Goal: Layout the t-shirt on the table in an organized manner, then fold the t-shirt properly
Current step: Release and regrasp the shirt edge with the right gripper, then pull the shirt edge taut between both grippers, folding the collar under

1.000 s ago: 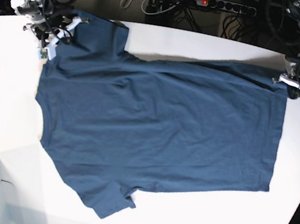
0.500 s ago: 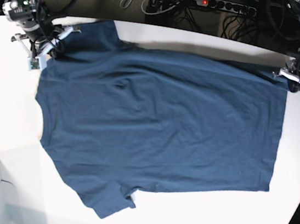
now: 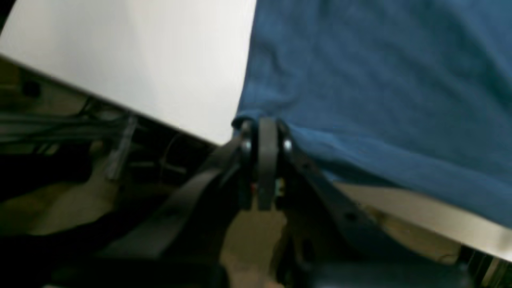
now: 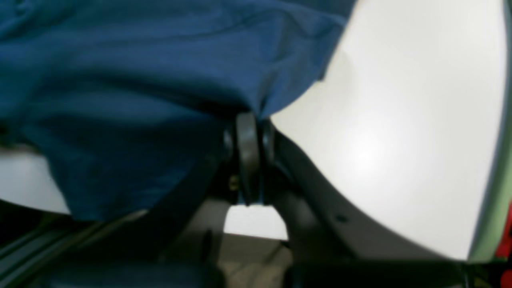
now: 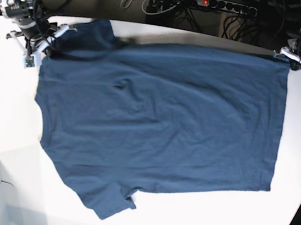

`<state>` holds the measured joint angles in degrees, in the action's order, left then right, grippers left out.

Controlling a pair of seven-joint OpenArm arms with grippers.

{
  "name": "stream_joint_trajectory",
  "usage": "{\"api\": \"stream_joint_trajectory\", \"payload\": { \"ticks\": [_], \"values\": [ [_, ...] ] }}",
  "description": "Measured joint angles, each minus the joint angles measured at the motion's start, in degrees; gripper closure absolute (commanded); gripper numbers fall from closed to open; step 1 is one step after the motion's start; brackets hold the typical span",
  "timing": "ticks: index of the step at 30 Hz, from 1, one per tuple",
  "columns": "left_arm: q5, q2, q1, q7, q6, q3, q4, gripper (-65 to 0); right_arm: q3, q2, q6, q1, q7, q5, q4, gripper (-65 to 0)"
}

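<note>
Jaws of both grippers are clamped on the t-shirt: left gripper on a hem corner, right gripper at the shoulder, which it has just pinched. Stretched since along the table's far edge, the shirt looks nearly laid out.
</note>
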<state>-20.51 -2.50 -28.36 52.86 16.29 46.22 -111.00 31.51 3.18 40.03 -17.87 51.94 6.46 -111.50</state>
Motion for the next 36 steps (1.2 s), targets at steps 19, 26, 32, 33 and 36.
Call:
{"api": "stream_joint_trajectory", "payload": {
  "ticks": [19,26,32,33,36],
  "values": [
    [-0.4,-0.2,3.3,-0.3,0.0,5.9,0.0,-0.1,-0.4,1.9,0.0,-5.3,0.3,0.0,-0.2,0.0],
    [-0.5,-2.1,4.1,-0.6,0.0,6.2,0.1,-0.1,-0.1,2.5,0.0,-6.8,-0.1,0.8,-1.8,0.0],
    [-0.3,-2.1,5.5,-0.6,0.1,5.8,0.3,-0.1,-0.1,3.0,0.0,-5.9,-0.4,0.8,-1.8,0.0],
    [-0.3,-2.1,5.5,-0.5,0.1,5.8,0.3,-0.1,-0.1,3.0,0.1,-5.4,0.2,0.5,-1.8,0.0],
    [0.7,-2.1,6.9,0.2,0.1,5.9,0.6,-0.1,-0.1,3.0,0.0,-3.5,-0.1,0.1,-1.8,0.0]
  ]
}}
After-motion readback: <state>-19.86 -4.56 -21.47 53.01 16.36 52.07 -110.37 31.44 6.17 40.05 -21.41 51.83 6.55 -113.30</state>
